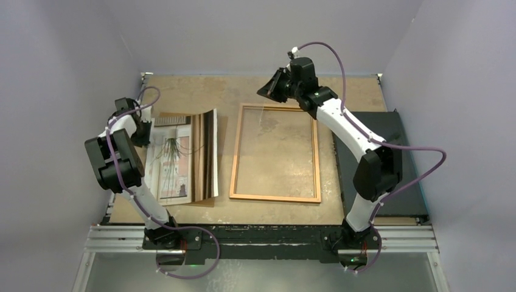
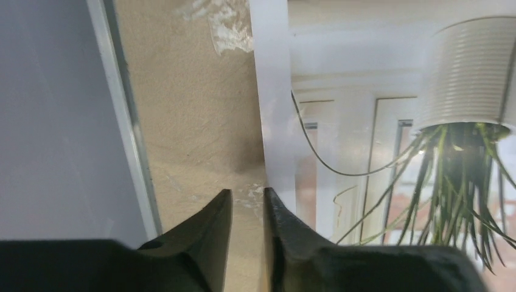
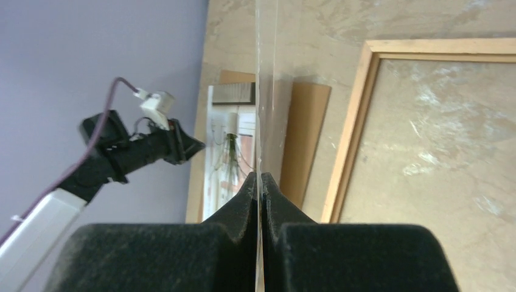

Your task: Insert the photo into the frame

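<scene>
The photo (image 1: 182, 157) lies face up at the left on a brown backing board (image 1: 222, 131), and its right edge curls up. In the left wrist view it shows a white pot with a hanging plant (image 2: 377, 158). The orange-brown frame (image 1: 236, 152) lies flat in the middle of the table and shows in the right wrist view (image 3: 348, 143). My left gripper (image 1: 145, 131) is low at the photo's left edge, its jaws a little apart with only table between them (image 2: 248, 193). My right gripper (image 1: 275, 87) is above the frame's far left corner, shut (image 3: 260, 177) on a thin clear pane (image 3: 266, 91) seen edge-on.
A black rectangular slab (image 1: 389, 131) lies at the right, under the right arm. The table's metal left edge (image 2: 125, 115) runs close beside the left gripper. Grey walls close in on three sides.
</scene>
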Motion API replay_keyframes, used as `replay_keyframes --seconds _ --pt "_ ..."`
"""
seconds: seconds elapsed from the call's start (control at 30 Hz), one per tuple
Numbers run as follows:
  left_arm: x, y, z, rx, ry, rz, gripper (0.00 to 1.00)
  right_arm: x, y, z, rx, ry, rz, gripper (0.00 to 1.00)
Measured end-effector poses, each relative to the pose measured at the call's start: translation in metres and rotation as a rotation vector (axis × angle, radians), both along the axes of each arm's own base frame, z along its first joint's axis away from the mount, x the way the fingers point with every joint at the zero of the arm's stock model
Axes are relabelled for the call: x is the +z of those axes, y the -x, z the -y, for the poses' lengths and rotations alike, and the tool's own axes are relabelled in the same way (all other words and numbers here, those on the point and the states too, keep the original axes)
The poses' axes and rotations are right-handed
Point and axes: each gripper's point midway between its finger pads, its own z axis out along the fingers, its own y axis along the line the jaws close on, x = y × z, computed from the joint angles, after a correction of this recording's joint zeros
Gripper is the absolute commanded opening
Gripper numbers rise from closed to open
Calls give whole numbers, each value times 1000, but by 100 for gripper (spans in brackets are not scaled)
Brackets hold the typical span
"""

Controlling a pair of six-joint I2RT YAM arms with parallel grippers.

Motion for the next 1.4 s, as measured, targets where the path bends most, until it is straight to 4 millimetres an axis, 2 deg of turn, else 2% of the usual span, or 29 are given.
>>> replay_keyframes --seconds 0.13,0.23,0.33,0.43,0.5,0.67,0.83,0.93,1.03,1.13,1.2,1.3,1.4 --pt "24 -8 5 -8 -1 30 42 -2 8 13 -27 62 -13 0" --pt "60 -22 19 -49 -13 97 43 9 15 25 -52 94 7 0" --pt "94 -33 44 -116 -20 174 47 31 24 39 -73 110 52 0" --pt "113 -39 86 -217 -10 226 45 54 28 53 -97 116 99 0" --pt "110 -35 120 -297 8 227 45 66 30 63 -112 120 122 0" --pt "73 -7 202 -457 100 123 50 80 33 83 -151 155 136 0" --pt "76 -2 267 -562 173 127 58 86 53 107 -185 184 132 0" --pt "79 -6 305 -611 222 149 58 89 71 123 -207 196 136 0" --pt "67 -6 340 -646 272 136 57 87 90 138 -229 208 131 0" --pt "44 1 362 -658 308 82 52 83 104 147 -242 222 119 0" --pt "28 6 370 -652 321 43 49 78 112 151 -242 229 108 0" --pt "9 12 374 -636 326 4 42 69 118 153 -240 237 93 0" --pt "-1 16 374 -625 329 -14 36 58 122 154 -235 249 71 0"
